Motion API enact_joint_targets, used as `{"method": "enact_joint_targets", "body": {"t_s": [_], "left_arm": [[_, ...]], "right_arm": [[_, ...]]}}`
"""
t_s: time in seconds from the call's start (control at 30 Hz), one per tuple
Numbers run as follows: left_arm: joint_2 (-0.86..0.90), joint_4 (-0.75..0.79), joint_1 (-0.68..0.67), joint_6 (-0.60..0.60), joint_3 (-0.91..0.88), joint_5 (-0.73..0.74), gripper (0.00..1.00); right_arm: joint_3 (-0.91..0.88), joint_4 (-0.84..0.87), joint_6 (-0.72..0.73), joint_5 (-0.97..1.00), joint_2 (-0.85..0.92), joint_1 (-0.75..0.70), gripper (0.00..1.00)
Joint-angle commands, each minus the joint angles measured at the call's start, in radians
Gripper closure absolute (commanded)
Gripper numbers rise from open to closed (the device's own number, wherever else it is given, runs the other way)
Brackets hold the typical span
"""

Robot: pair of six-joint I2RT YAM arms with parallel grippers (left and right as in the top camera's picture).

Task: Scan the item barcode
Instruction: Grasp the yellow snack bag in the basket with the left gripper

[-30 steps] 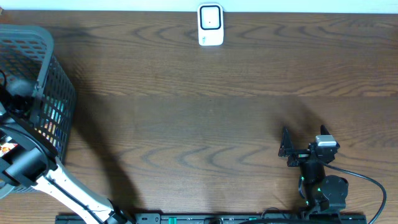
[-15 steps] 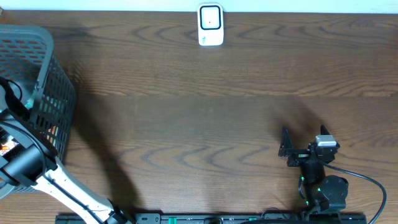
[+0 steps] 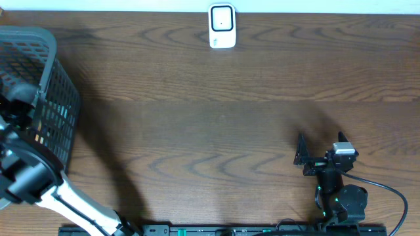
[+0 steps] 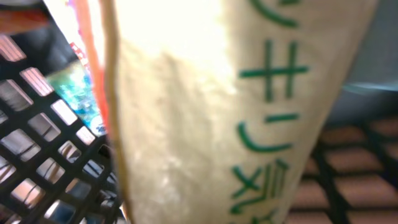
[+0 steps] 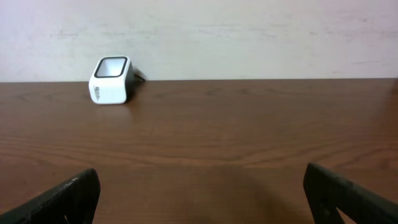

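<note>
Overhead, at the left edge of the table (image 3: 216, 118), the left gripper (image 3: 18, 101) reaches into the grey basket (image 3: 62, 98). Its jaws have just snapped from wide to shut, apparently on the cream packet (image 4: 205, 112), so the pick looks made. In the left wrist view the packet's long axis runs top to bottom, green lettering showing. The right gripper (image 5: 199, 199) gapes empty, facing the distant scanner (image 3: 222, 26).

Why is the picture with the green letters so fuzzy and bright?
Left wrist view: the cream packet is very close to the lens, so it blurs and its top glares white. Right wrist view: sharp, white scanner clear. Overhead view: soft shadows on the table.
</note>
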Motion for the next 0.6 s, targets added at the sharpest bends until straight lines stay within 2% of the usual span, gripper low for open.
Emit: {"method": "enact_joint_targets", "body": {"t_s": [0.0, 0.27, 0.43, 0.57], "left_arm": [[-0.175, 0.024, 0.003, 0.004, 0.056, 0.088, 0.93], [-0.481, 0.160, 0.003, -0.044, 0.056, 0.137, 0.93], [-0.594, 0.204, 0.003, -0.109, 0.056, 0.137, 0.92], [-0.625, 0.219, 0.003, -0.111, 0.056, 0.198, 0.93]], "right_arm": [[-0.002, -0.004, -0.012, 0.005, 0.000, 0.010, 0.01], [-0.002, -0.004, -0.012, 0.005, 0.000, 0.010, 0.01], [-0.002, -0.004, -0.012, 0.005, 0.000, 0.010, 0.01], [-0.002, -0.004, -0.012, 0.005, 0.000, 0.011, 0.01]]}}
